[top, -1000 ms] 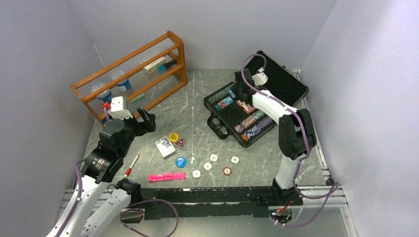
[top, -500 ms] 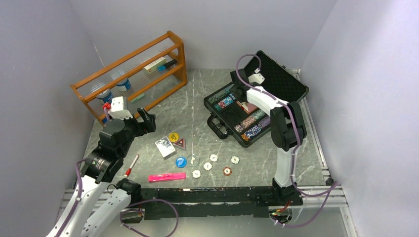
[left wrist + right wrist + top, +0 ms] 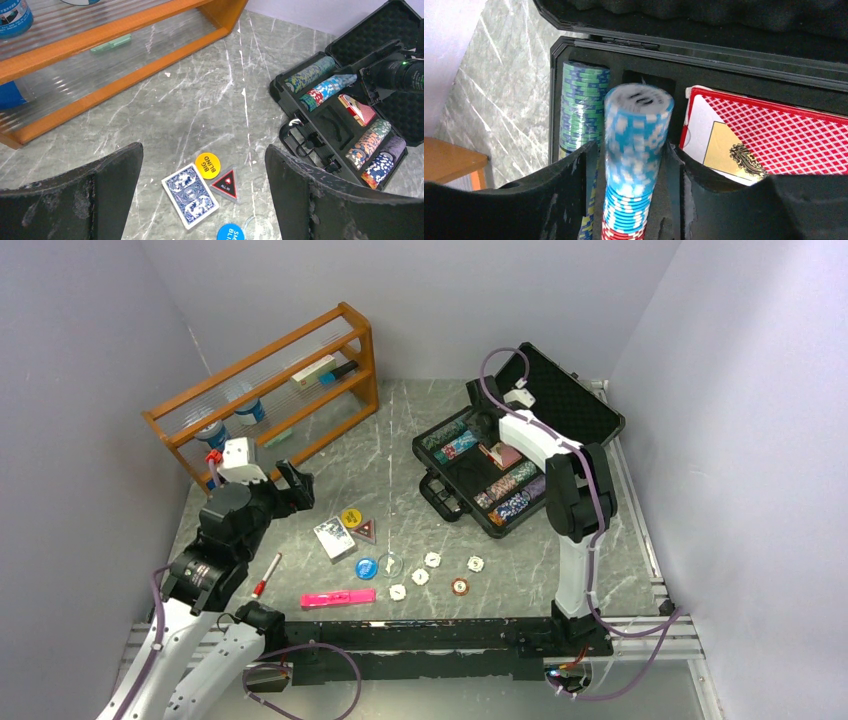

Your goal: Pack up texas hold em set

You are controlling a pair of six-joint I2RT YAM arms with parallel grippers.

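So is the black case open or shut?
Open: the case has its lid tipped back, foam showing, chips and a card deck visible inside.

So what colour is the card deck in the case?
The card deck is red with white criss-cross and a gold emblem; clearest in right wrist view.

The black case (image 3: 572, 408) stands open at the counter's far right, lid raised. Its foam slots hold chip stacks (image 3: 512, 496) and a red card deck (image 3: 503, 455). The light-blue stack (image 3: 639, 115) lies clamped in the right hand (image 3: 633, 152). Loose on the counter are a blue card deck (image 3: 333, 537), a yellow button (image 3: 351, 517), a blue button (image 3: 366, 567) and white discs (image 3: 420, 577).
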